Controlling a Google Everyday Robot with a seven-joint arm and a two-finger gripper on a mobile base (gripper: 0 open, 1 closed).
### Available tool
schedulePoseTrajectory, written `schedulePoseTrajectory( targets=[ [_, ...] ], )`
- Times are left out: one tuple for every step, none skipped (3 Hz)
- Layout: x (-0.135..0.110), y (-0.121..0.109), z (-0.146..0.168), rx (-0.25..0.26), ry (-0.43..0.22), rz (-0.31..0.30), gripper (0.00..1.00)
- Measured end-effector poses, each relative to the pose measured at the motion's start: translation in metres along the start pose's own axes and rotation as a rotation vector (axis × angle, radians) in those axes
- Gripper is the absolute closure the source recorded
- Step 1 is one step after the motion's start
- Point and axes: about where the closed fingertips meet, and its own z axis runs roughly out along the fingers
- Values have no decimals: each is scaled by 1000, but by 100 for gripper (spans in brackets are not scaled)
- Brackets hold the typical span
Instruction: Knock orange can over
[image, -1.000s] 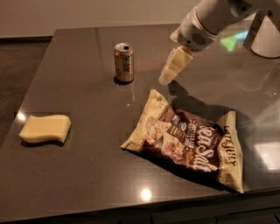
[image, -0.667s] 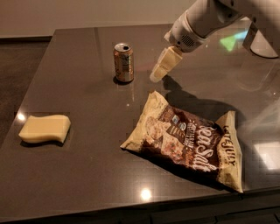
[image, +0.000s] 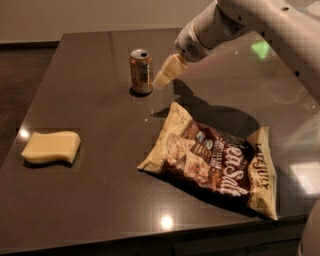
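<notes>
Moved left, end effector (image: 162, 79) just beside orange can (image: 141, 71), grip unclear. One upright copper can, one bag (image: 215, 160), one sponge (image: 50, 147).

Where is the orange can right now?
In the camera view, the orange can stands upright at the table's far centre, just left of the claw, behind the chip bag.

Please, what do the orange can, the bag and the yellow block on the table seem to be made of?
Orange can: likely metal, with a glossy copper-orange wall and a silvery top with an opening.
Bag: probably thin plastic film; crinkled, printed, slightly shiny.
Yellow block: perhaps sponge or foam, matte with soft wavy edges; uncertain.
The gripper is close beside the can.
</notes>
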Motion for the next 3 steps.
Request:
schedulePoseTrajectory(
  targets=[
    [-9, -6, 16, 1, -30, 48, 0],
    [-19, -5, 30, -11, -50, 85, 0],
    [-35, 8, 53, -40, -73, 98, 0]
  ],
)
